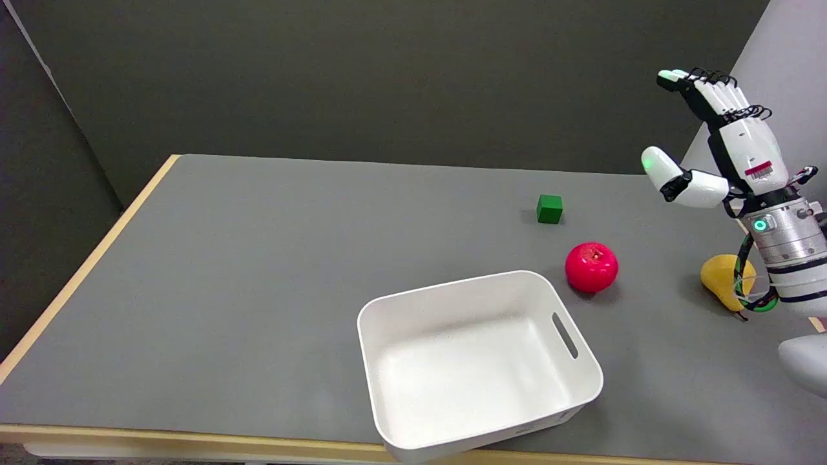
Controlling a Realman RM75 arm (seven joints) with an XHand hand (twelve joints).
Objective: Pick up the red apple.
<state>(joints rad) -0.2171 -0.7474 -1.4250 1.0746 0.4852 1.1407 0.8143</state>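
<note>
Approach step, grasp not begun. My right hand [723,139] is raised at upper right of frame, fingers [701,90] wide, holding nothing. The red apple [591,267] sits on the desk [258,271] right of centre, just beside the white bin [478,365]. Next, I judge: lower leftward over it.

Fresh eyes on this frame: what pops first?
The red apple on the grey table, just off the far right corner of the empty white bin. Then the right hand, raised at the right edge with fingers spread, holding nothing. A green cube sits behind the apple, a yellow pear to its right.
</note>
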